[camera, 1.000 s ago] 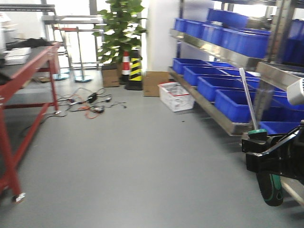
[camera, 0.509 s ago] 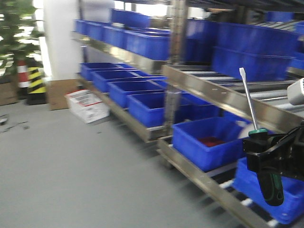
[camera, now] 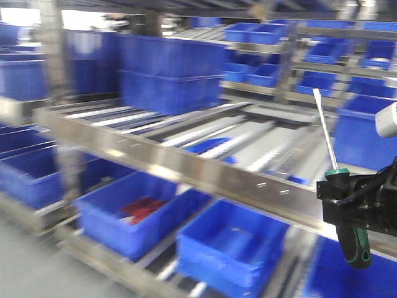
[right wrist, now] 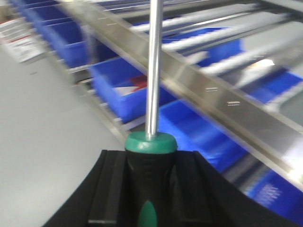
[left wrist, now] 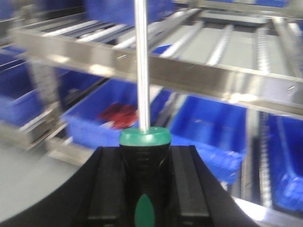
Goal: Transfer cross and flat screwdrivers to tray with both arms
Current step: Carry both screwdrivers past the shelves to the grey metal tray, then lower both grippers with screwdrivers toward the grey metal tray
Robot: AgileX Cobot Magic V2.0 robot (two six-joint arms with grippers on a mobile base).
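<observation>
Two tools are held upright, one per arm, before a blurred steel rack point(camera: 186, 169) stacked with blue bins point(camera: 231, 243). The left gripper point(left wrist: 144, 163) is seen clamped on the black-and-green handle of the left arm's screwdriver point(left wrist: 141, 71). The right gripper point(right wrist: 150, 165) is closed in the same way on the handle of the right arm's screwdriver point(right wrist: 153, 71).

In both wrist views the steel shaft is shown rising upright from the gripper, so the long axis lies across the fingers rather than in line with them. In the front view a single gripper is caught at the right edge, judged to be the right arm's. There the shaft stands nearly upright, leaning a little left, and a flat tip point(camera: 316, 93) is visible. The other tip is cut off by the frame, so its type cannot be told.

The tray is not made out with certainty — a flat grey form point(left wrist: 233, 17) on the upper roller shelf, up and to the right of the left arm's shaft, may be it. If so, both tools would have to be carried forward and tipped from upright to level before being laid down. Which arm is nearer cannot be judged.
</observation>
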